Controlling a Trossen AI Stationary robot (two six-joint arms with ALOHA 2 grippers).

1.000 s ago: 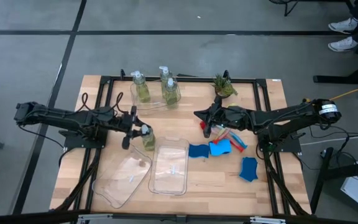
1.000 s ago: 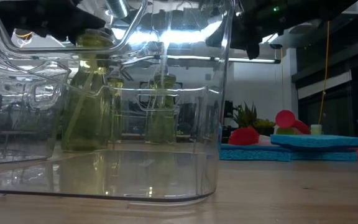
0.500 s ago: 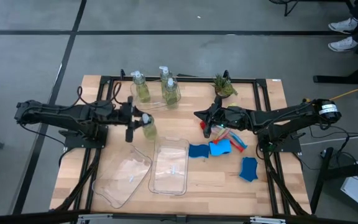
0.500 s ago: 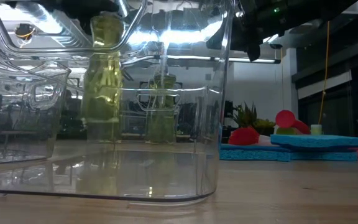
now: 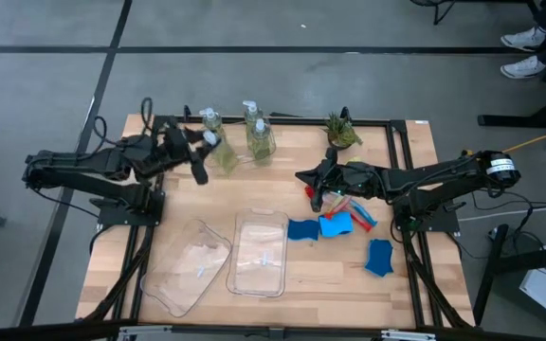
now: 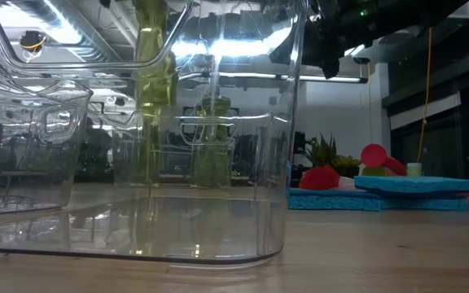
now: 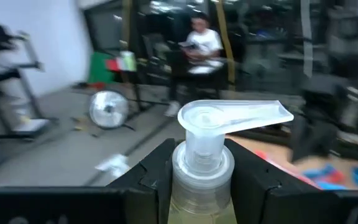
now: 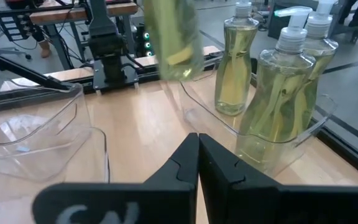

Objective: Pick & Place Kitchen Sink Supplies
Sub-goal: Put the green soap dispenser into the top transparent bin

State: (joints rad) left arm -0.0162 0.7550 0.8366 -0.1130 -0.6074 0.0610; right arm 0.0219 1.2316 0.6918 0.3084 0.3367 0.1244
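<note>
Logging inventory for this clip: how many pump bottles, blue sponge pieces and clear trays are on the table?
pump bottles: 4, one of them in the left gripper
blue sponge pieces: 3
clear trays: 3
Total: 10

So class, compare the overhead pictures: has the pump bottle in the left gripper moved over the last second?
Yes. The left gripper has carried the pump bottle away from the empty clear trays, toward the far tray holding three bottles.

Left pincer (image 5: 204,152) raised, clamped; right pincer (image 5: 317,194) closed, raised.
</note>
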